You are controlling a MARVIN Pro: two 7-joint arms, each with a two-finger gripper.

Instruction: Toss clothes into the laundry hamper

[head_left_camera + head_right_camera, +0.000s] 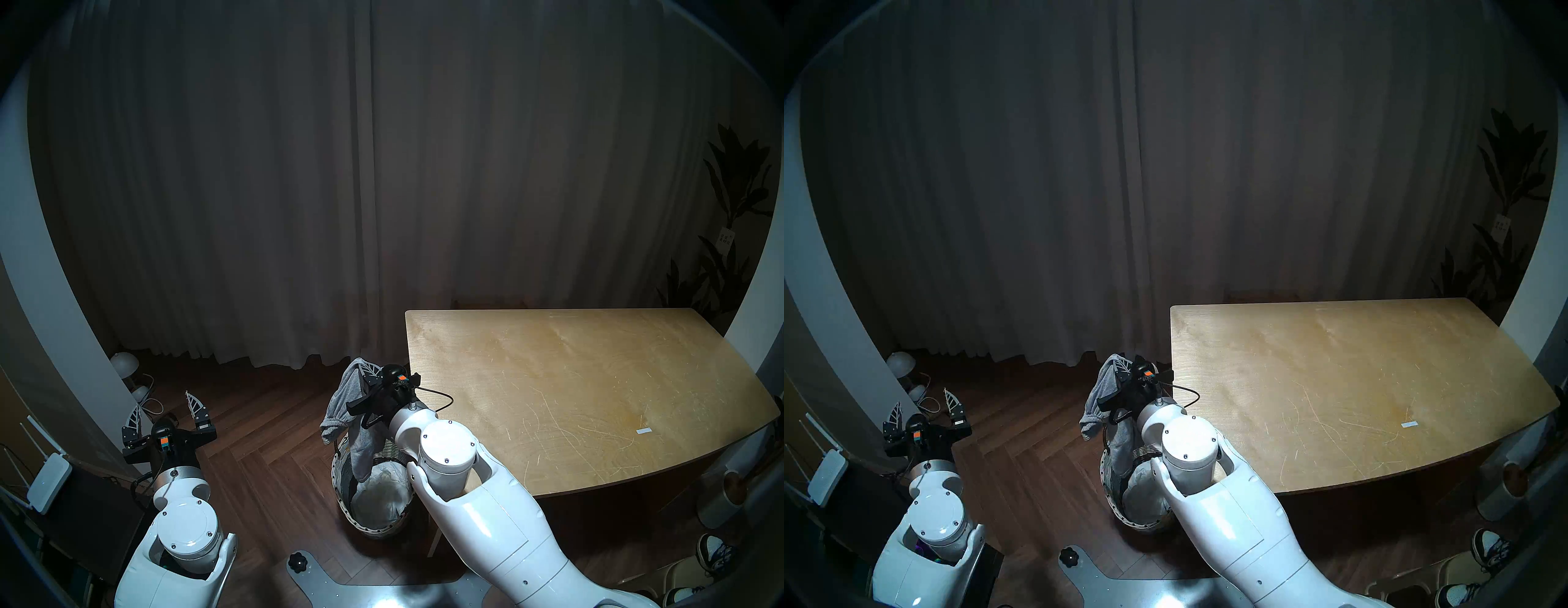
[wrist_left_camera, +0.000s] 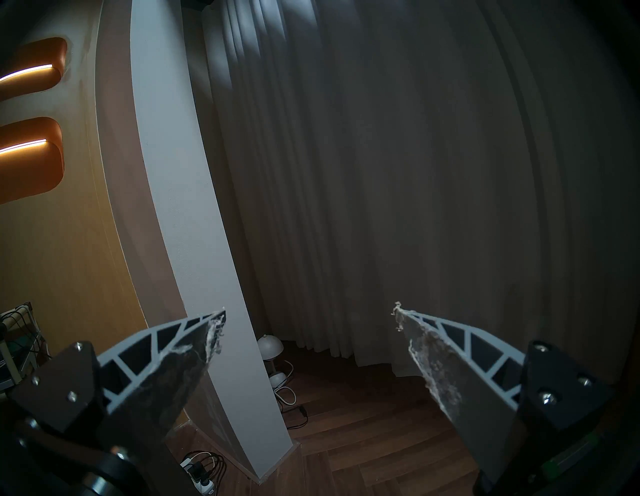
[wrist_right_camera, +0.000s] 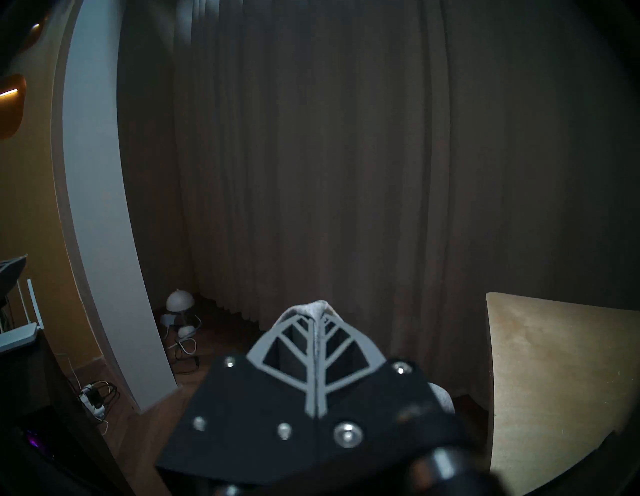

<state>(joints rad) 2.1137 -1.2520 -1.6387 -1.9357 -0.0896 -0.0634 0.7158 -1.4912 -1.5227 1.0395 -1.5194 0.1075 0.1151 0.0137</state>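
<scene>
The wicker laundry hamper (image 1: 345,505) (image 1: 1110,492) stands on the floor left of the table. White cloth (image 1: 384,492) (image 1: 1144,488) lies inside it. My right gripper (image 1: 368,368) (image 1: 1120,366) is shut on the grey knit garment (image 1: 345,403) (image 1: 1100,403), holding it above the hamper; its lower end hangs down into the hamper's mouth. In the right wrist view the fingers are pressed together at the gripper (image 3: 320,311) with grey cloth (image 3: 317,307) pinched at the tips. My left gripper (image 1: 163,409) (image 1: 922,403) (image 2: 308,311) is open and empty over the floor at the left.
A wooden table (image 1: 594,382) (image 1: 1356,373) (image 3: 540,374) stands at the right, its corner next to the right gripper. Curtains hang behind. A white wall pillar (image 2: 194,242), a small lamp (image 1: 123,365) and cables lie at the left. Shoes (image 1: 715,552) and a white pot (image 1: 717,501) sit at the right.
</scene>
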